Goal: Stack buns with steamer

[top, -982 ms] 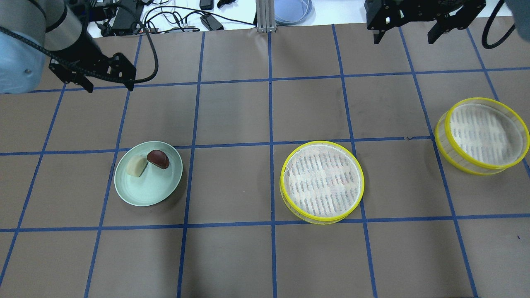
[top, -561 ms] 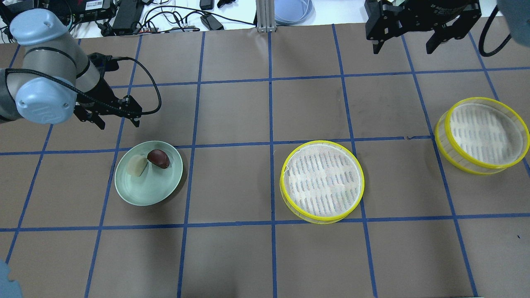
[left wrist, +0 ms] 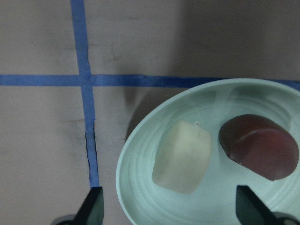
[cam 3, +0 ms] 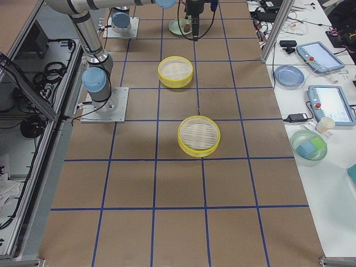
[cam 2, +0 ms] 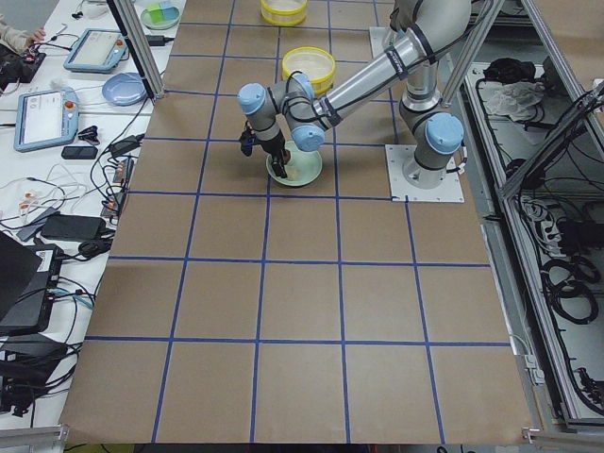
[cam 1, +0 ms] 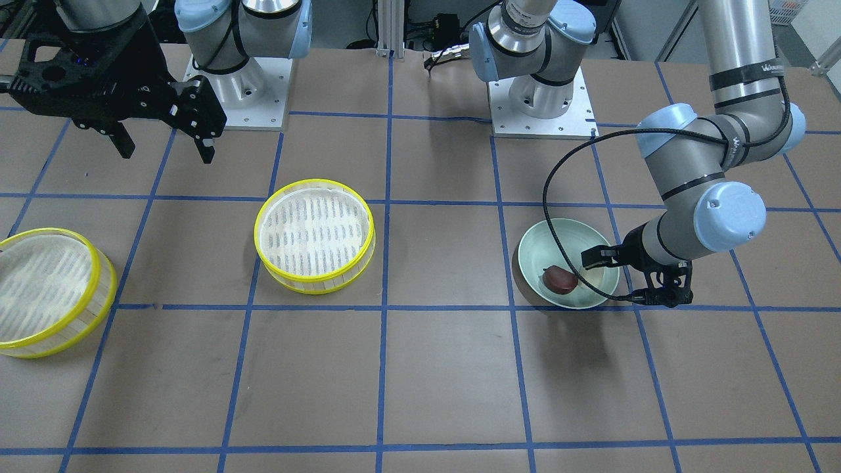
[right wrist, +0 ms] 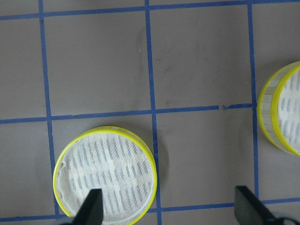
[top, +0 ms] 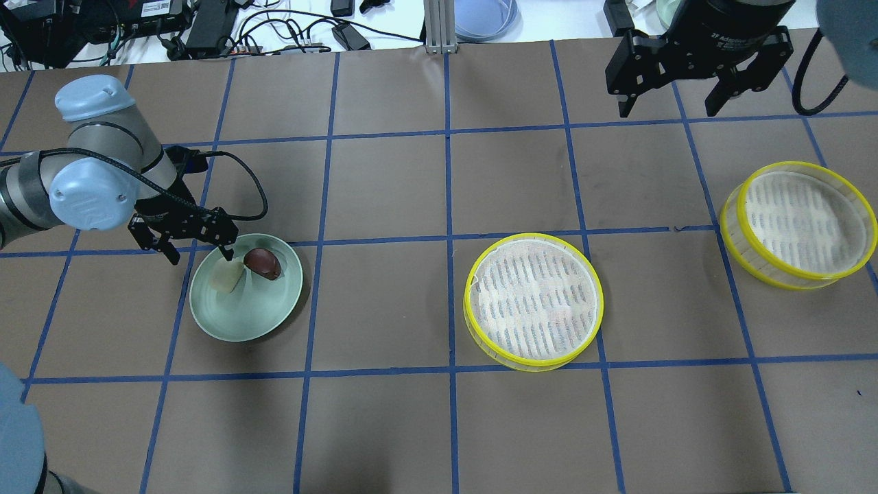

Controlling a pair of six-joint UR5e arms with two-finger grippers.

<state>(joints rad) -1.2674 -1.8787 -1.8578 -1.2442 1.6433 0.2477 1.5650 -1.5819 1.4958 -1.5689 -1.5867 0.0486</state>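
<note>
A pale green plate (top: 248,317) holds a glossy reddish-brown bun (top: 263,263) and a cream-white blocky bun (top: 227,276) side by side. My left gripper (top: 200,255) is open and low at the plate's far left rim, just behind the cream bun. In the left wrist view the cream bun (left wrist: 183,156) and the brown bun (left wrist: 260,151) lie ahead of the open fingertips (left wrist: 93,206). My right gripper (top: 669,108) is open and empty, high at the back right. One yellow-rimmed steamer tray (top: 534,300) sits mid-table, another (top: 799,223) at the right.
Cables, power bricks and a blue dish (top: 483,17) lie on the white bench past the table's far edge. Blue tape divides the brown table surface (top: 384,206) into squares. Both steamer trays show in the right wrist view, one (right wrist: 105,180) below, one (right wrist: 286,115) at the right edge.
My left arm has swung from the far left back of the table down to the plate's rim, gripper still open. My right gripper has shifted slightly nearer. Buns and steamers have not moved.
</note>
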